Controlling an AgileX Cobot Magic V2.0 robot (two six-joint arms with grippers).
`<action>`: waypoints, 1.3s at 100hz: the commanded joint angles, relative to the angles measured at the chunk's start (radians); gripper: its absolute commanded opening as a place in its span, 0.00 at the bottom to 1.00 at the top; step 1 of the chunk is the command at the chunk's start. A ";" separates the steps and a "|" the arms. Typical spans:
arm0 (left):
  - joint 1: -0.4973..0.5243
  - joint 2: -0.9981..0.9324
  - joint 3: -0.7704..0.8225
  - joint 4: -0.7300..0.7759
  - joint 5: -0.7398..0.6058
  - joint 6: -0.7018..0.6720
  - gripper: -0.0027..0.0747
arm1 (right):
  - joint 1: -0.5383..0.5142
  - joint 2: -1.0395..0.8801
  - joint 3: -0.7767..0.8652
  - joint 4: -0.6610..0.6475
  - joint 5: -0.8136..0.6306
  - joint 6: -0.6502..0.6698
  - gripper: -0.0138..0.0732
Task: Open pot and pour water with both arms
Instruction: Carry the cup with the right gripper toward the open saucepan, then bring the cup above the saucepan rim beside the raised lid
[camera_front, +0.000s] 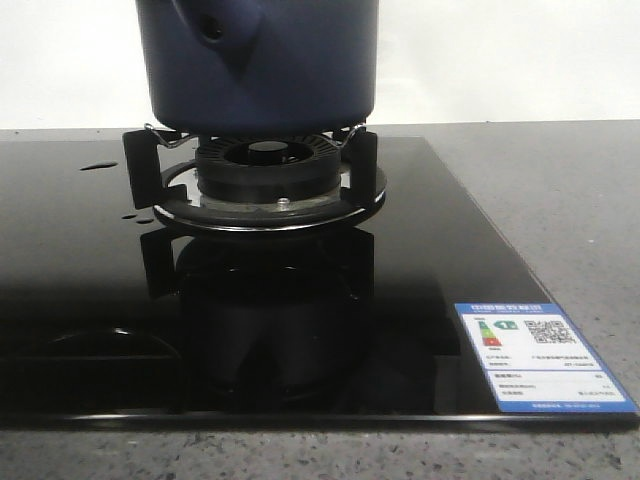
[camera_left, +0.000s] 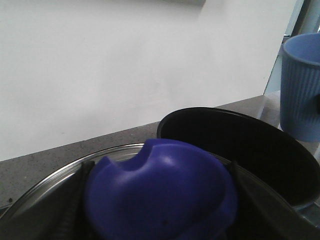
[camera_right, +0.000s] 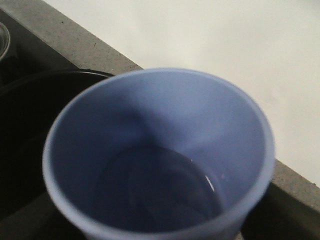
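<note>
The dark navy pot (camera_front: 260, 60) stands on the burner's pan support, its handle stub with the round hole (camera_front: 215, 30) facing the camera. No gripper shows in the front view. In the left wrist view my left gripper (camera_left: 160, 205) is shut on the blue knob (camera_left: 160, 185) of a glass lid (camera_left: 60, 172), held beside the open pot (camera_left: 240, 145). The pale blue ribbed cup (camera_left: 300, 90) hangs by the pot's far rim. In the right wrist view my right gripper (camera_right: 160, 225) holds this cup (camera_right: 160, 150), with water in it, next to the pot's dark opening (camera_right: 25, 130). Its fingers are blurred at either side of the cup.
The gas burner (camera_front: 265, 160) and its black pan support (camera_front: 365, 170) sit on a black glass hob (camera_front: 300, 330) with an energy label (camera_front: 535, 355) at the front right. Grey stone counter (camera_front: 580, 200) surrounds it. A white wall (camera_left: 125, 65) stands behind.
</note>
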 joint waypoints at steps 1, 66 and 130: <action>-0.008 -0.024 -0.034 -0.129 0.048 0.002 0.41 | 0.004 -0.010 -0.057 -0.006 -0.055 -0.015 0.49; -0.008 -0.024 -0.034 -0.129 0.048 0.002 0.36 | 0.061 0.034 -0.190 -0.008 0.057 -0.153 0.49; -0.008 -0.024 -0.034 -0.129 0.046 0.002 0.36 | 0.123 0.065 -0.242 -0.006 0.125 -0.284 0.49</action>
